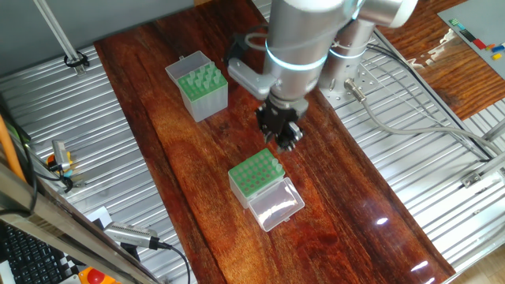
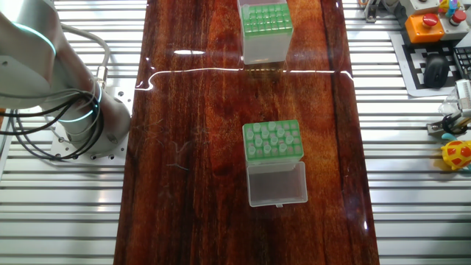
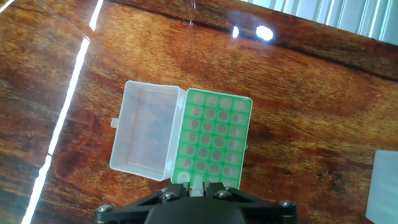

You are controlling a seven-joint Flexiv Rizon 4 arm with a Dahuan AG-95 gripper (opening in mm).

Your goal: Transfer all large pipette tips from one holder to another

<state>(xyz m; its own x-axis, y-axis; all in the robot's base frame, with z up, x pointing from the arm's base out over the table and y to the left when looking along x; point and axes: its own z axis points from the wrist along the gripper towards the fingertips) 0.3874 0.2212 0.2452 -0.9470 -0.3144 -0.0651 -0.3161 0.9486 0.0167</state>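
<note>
My gripper (image 3: 198, 185) is shut on a large pipette tip (image 3: 198, 183), a pale cone standing upright between the jaws. It hangs well above the near edge of the shorter box's green hole plate (image 3: 244, 138), whose clear lid (image 3: 146, 134) lies open beside it. From the fixed view, the gripper (image 1: 286, 138) hovers over the back corner of this box (image 1: 237, 178). Most of its holes (image 2: 248, 151) are empty. The taller grey-sided holder (image 1: 207, 104) stands farther back with several tips (image 1: 201, 79) upright in it.
The boxes sit on a dark wooden board (image 1: 197, 173) flanked by ribbed metal surfaces (image 1: 95, 158). The arm's base (image 2: 73, 125) and its cables stand to one side. The taller holder (image 3: 385, 186) shows at the hand view's right edge.
</note>
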